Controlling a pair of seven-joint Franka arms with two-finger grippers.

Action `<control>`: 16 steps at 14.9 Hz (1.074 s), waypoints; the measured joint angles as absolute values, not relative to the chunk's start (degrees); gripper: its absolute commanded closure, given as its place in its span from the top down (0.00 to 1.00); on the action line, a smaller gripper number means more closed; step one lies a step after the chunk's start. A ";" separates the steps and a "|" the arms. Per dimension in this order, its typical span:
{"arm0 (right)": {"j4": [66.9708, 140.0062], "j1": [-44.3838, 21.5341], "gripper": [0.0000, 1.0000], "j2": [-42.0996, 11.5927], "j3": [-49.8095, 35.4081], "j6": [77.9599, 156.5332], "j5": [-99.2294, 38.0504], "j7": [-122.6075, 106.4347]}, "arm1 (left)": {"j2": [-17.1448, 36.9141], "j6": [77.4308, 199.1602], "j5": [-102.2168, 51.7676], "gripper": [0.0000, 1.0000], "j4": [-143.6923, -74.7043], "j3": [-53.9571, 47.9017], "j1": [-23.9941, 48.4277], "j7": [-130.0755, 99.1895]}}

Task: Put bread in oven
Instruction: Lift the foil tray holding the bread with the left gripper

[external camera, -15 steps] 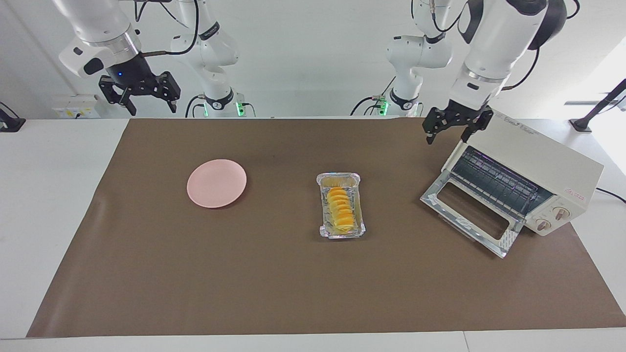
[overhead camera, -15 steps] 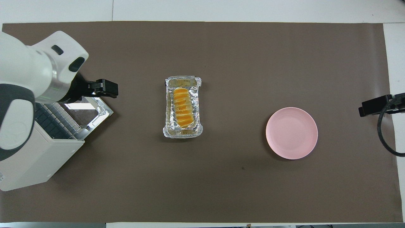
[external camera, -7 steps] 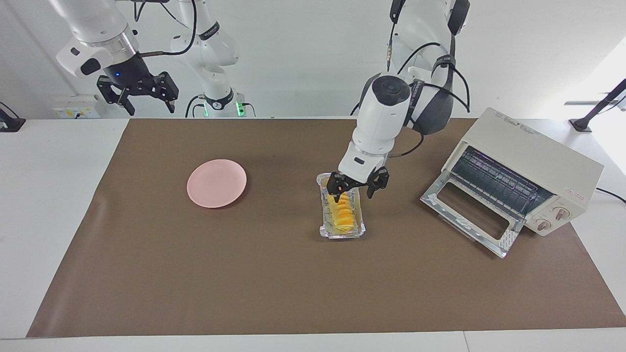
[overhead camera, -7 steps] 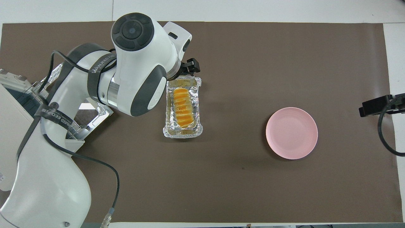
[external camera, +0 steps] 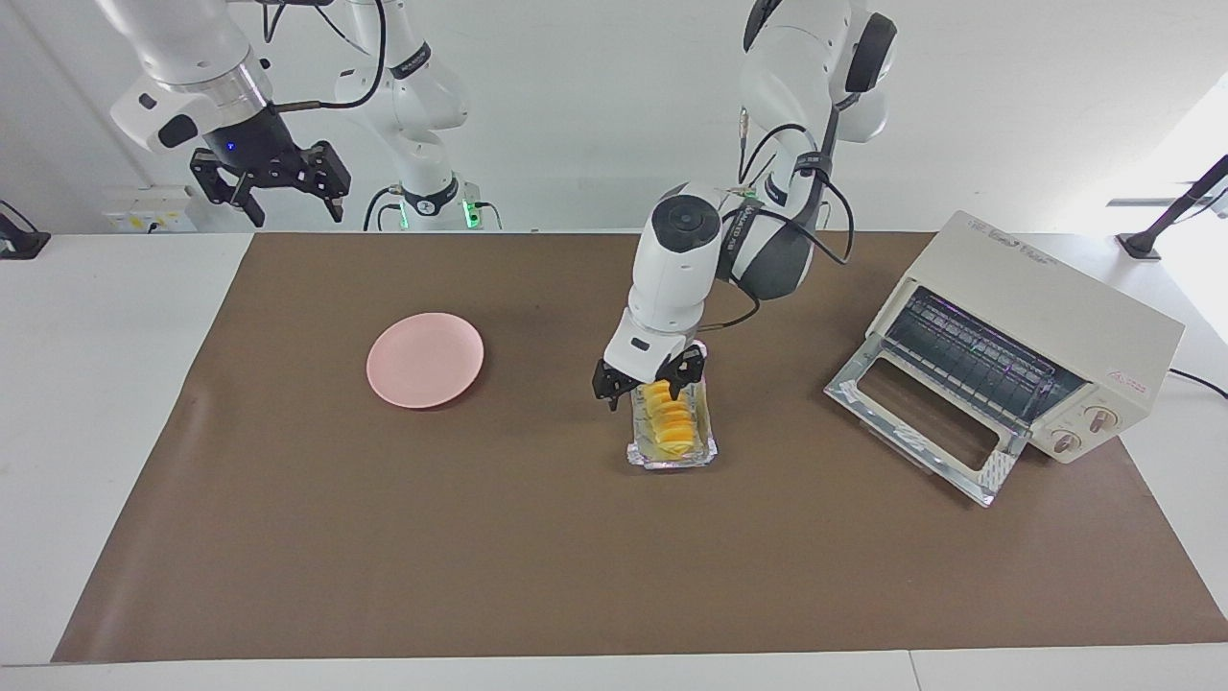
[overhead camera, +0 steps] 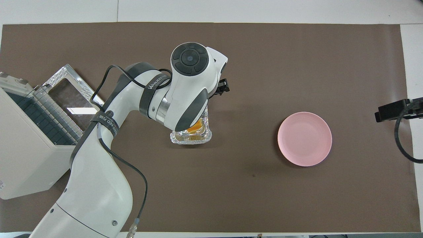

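Observation:
The bread (external camera: 669, 422) lies lengthwise in a crinkled foil tray (external camera: 672, 453) mid-table. My left gripper (external camera: 649, 384) is open and low over the tray's end farther from the robots, its fingers spread across the tray's width; I cannot tell whether it touches the bread. In the overhead view the left arm covers most of the tray (overhead camera: 191, 137), and only a bit of the bread (overhead camera: 195, 127) shows. The oven (external camera: 1031, 326) stands at the left arm's end with its door (external camera: 916, 422) dropped open. My right gripper (external camera: 271, 182) is open and waits raised at the right arm's end.
A round pink plate (external camera: 425, 359) lies beside the tray toward the right arm's end, also seen in the overhead view (overhead camera: 304, 138). A brown mat (external camera: 576, 557) covers the table. The oven's wire rack (external camera: 969, 357) shows inside.
The left arm swung from the oven over to the foil tray, then shifted a little toward the right arm's end and sank lower over the bread. The right arm has barely moved.

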State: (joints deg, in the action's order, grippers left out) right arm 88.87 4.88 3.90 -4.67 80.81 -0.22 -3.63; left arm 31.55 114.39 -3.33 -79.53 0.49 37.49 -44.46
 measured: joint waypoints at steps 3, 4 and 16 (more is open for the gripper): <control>88.87 4.88 1.00 3.90 -4.67 80.81 -0.22 -3.63 | 30.97 115.92 -3.33 0.61 -83.39 0.52 37.97 -44.71; 88.87 4.88 1.00 3.90 -4.67 80.81 -0.22 -3.63 | 30.52 116.96 -3.33 0.58 -84.97 0.51 38.06 -44.73; 88.87 4.88 1.00 3.90 -4.67 80.81 -0.22 -3.63 | 26.77 119.93 -3.33 0.52 -93.77 0.44 41.78 -45.16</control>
State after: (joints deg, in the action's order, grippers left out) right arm 88.87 4.88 3.90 -4.67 80.81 -0.22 -3.63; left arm 26.77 119.93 -3.33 -93.77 0.44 41.78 -45.16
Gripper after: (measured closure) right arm 0.000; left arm 0.454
